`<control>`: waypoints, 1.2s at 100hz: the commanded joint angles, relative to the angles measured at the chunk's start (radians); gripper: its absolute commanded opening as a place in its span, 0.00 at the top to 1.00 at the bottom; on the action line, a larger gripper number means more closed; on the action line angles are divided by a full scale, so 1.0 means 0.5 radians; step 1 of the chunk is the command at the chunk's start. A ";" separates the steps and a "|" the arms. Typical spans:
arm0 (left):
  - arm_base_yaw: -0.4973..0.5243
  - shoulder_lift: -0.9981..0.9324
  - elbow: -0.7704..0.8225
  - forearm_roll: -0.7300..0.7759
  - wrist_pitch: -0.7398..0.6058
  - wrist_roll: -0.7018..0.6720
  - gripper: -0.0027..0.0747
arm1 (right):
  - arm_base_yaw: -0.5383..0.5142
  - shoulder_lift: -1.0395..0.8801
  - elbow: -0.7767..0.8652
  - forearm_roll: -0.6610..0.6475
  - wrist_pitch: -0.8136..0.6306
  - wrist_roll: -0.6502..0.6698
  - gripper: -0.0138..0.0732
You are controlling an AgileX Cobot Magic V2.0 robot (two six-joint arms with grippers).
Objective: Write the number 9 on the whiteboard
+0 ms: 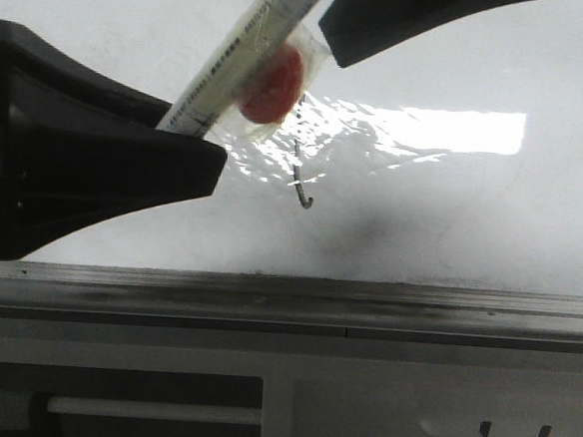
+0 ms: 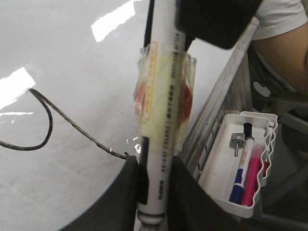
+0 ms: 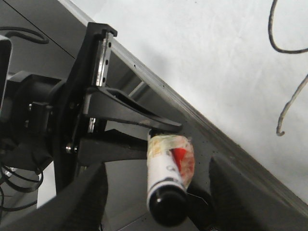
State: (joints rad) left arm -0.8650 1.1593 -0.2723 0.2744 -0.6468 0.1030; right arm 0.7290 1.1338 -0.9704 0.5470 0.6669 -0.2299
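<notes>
Glare streaks the glossy whiteboard (image 1: 451,220), which fills the scene above its grey metal rim (image 1: 297,289). The number 9 (image 2: 48,125) is drawn on it in thin dark line, its hooked stem just beside the marker (image 2: 161,139). The left gripper (image 2: 154,178) clamps that white marker, wrapped in clear tape. The right gripper (image 3: 159,192) hangs with jaws wide apart. Beyond the rim, a white tray (image 2: 219,178) holds more pens (image 2: 245,173).

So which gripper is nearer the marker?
Left gripper: its fingers clamp the marker. The right gripper is open, fingers spread either side of its black end, apparently not touching.
</notes>
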 commanded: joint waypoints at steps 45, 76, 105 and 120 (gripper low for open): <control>-0.012 -0.037 -0.048 -1.415 -0.152 -0.109 0.99 | 0.001 -0.031 -0.051 0.027 -0.163 -0.019 0.34; -0.012 -0.037 -0.048 -1.473 -0.009 -0.368 0.99 | 0.001 -0.031 -0.051 0.027 -0.168 -0.023 0.34; -0.012 0.026 -0.048 -1.462 0.014 -0.543 0.99 | 0.001 -0.031 -0.051 0.027 -0.165 -0.023 0.34; -0.012 0.112 -0.048 -1.351 -0.003 -0.735 0.99 | 0.001 -0.031 -0.051 0.027 -0.161 -0.023 0.34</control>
State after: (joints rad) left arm -0.8650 1.2053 -0.2723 -0.4347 -0.5866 -0.1980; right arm 0.7290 1.1338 -0.9704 0.5470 0.6370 -0.2298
